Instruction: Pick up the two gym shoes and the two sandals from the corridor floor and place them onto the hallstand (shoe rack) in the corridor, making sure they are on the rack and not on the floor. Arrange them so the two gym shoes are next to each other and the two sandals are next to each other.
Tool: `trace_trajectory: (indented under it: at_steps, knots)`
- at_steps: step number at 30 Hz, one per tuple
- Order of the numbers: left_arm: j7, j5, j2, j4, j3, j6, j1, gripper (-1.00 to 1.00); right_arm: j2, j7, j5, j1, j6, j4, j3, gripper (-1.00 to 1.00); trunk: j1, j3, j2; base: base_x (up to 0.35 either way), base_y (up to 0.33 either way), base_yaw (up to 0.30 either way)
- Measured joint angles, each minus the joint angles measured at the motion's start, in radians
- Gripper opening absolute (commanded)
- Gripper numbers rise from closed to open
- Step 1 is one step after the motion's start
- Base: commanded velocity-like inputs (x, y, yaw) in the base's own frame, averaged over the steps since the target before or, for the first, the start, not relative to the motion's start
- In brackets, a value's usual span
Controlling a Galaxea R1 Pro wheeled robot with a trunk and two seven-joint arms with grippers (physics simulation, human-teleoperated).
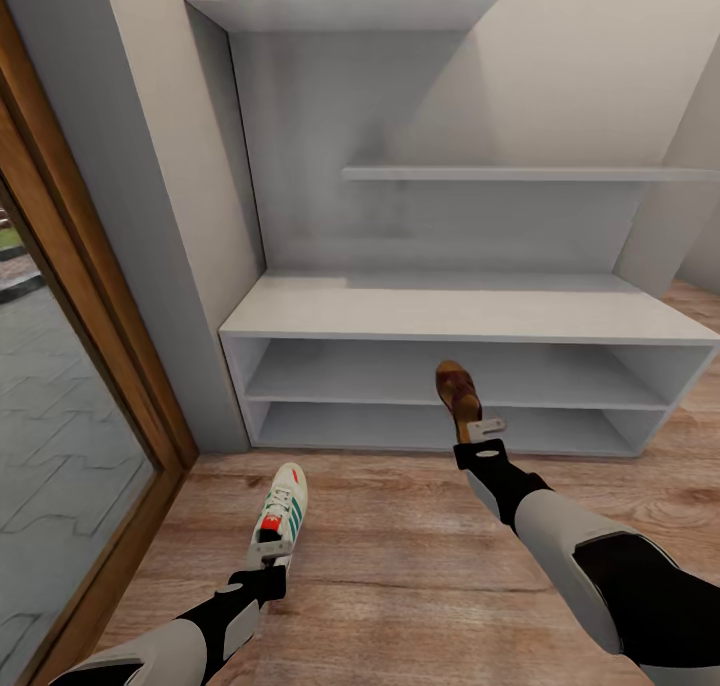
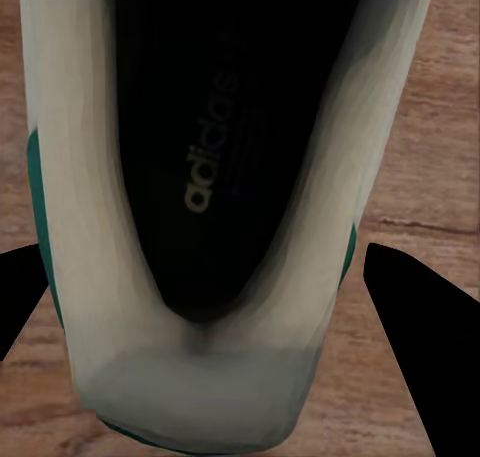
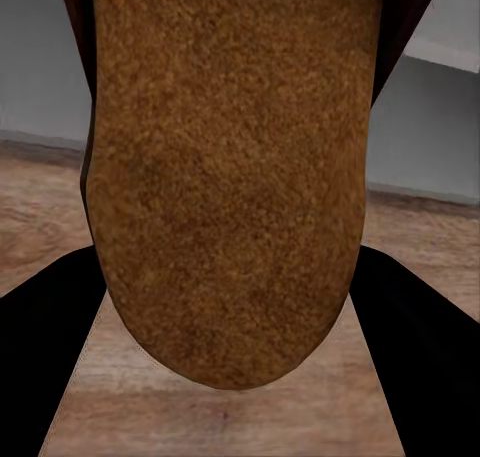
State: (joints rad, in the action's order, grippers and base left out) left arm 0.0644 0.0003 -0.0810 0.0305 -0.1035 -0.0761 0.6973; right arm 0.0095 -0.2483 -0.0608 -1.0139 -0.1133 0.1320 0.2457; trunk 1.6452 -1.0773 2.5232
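progress looks partial: the wide white-grey hallstand [image 1: 470, 311], filling the middle of the head frame, has nothing on its bench top or in the parts of its two open shelves that show, so no shoe is placed yet as far as these views tell. one of the four is in hand. the right gripper [image 1: 478, 428], centre-right of the frame, is clamped on the heel end of a flat brown leather sandal [image 1: 456, 386], which it holds toe-forward in front of the rack's shelf openings, clear of the light brown wood-plank floor [image 1: 400, 566]. the left gripper [image 1: 272, 550], at lower left, is open around the heel of a white sneaker with teal stripes and red accents [image 1: 281, 507]; whether that shoe is off the planks i cannot tell. in each wrist view the shoe sits between the dark fingers. judging by this, the sandal still needs setting down, and both sneakers and the second sandal remain to be fetched.
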Motion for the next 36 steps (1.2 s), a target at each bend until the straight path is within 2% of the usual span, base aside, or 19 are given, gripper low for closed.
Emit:
trace_trajectory:
  at_steps: [12, 14, 15, 17, 18, 20, 21, 23, 29, 36]
  knots:
    - [-0.003, 0.000, -0.002, 0.000, 0.001, 0.008, 0.000, -1.00, 0.000, 0.000, -0.003, 0.000, 0.005, -0.005, 0.000, -1.00, 0.000, 0.000, 0.000, 0.043, 0.006, 0.000]
    - [-0.024, -0.001, -0.011, -0.001, 0.004, 0.049, 0.000, -1.00, 0.000, 0.000, -0.003, 0.000, 0.005, -0.005, 0.001, -1.00, 0.000, 0.000, 0.000, 0.003, 0.000, 0.000]
    - [-0.054, -0.006, -0.015, -0.002, 0.007, 0.089, 0.000, -1.00, 0.001, 0.000, -0.003, 0.000, 0.005, -0.005, 0.001, -1.00, 0.000, 0.000, 0.000, 0.002, 0.000, 0.000]
    - [-0.126, -0.038, -0.018, -0.003, 0.012, 0.141, 0.001, -1.00, 0.001, 0.000, -0.003, 0.000, 0.005, -0.005, 0.000, -1.00, 0.000, 0.000, 0.000, 0.001, 0.000, 0.000]
    - [-0.182, -0.073, -0.019, -0.003, 0.019, 0.163, 0.001, -1.00, 0.001, 0.000, -0.003, 0.000, 0.005, -0.005, 0.000, -1.00, 0.000, 0.000, 0.000, 0.000, 0.000, 0.000]
    - [-0.240, -0.113, -0.019, -0.003, 0.018, 0.178, 0.001, -1.00, 0.001, 0.000, -0.003, 0.000, 0.005, -0.005, 0.000, -1.00, 0.000, 0.000, 0.000, 0.000, 0.000, 0.000]
    - [-0.291, -0.146, -0.020, -0.003, 0.022, 0.189, 0.001, -1.00, 0.001, 0.000, -0.003, 0.000, 0.005, -0.005, 0.000, -1.00, 0.000, 0.000, 0.000, 0.000, 0.000, 0.000]
    - [-0.341, -0.176, -0.019, -0.002, 0.020, 0.197, 0.001, -1.00, 0.001, 0.000, -0.003, 0.000, 0.005, -0.005, 0.000, -1.00, 0.000, 0.000, 0.000, 0.000, 0.000, 0.000]
    - [-0.383, -0.203, -0.015, 0.000, 0.019, 0.206, 0.001, -1.00, 0.001, 0.000, -0.003, 0.000, 0.005, -0.005, 0.000, -1.00, 0.000, 0.000, 0.000, 0.093, 0.000, 0.000]
    - [-0.389, -0.209, -0.014, 0.000, 0.019, 0.207, 0.001, -1.00, 0.001, 0.000, -0.003, 0.000, 0.005, -0.005, 0.000, -1.00, 0.000, 0.000, 0.000, 0.142, 0.000, 0.000]
